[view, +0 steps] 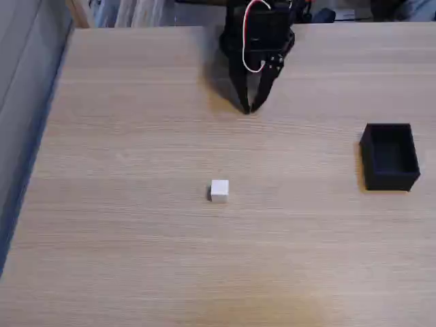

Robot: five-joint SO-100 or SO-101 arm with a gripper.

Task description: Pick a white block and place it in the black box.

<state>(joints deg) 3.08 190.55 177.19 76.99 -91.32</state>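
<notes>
Pale wood grain covers the table (pixel 136 259) in the fixed view, and on it sit the three things that matter. Taking the white block (pixel 219 191) as the landmark: it rests alone on the bare wood near the middle of the table, square on its base, with nothing touching it.

Straight beyond the block, toward the far edge of the table, hangs the gripper (pixel 248 107). It points down at the wood, its two dark fingers meeting at the tips, so the jaws look pressed together and pinch nothing. Red and white wires loop over the black body above them. The gripper is well apart from the block.

Off to the right of the block, and a little farther back, stands the black box (pixel 390 157), near the table's right edge. Its top is open, and the inside looks dark and empty as far as can be made out.

Judging by this layout, the task has barely begun. The block is not gripped, not lifted, and not in the box. Everything is left: reaching the block, spreading the jaws, closing on it, carrying it rightward, and letting it go inside the box.
</notes>
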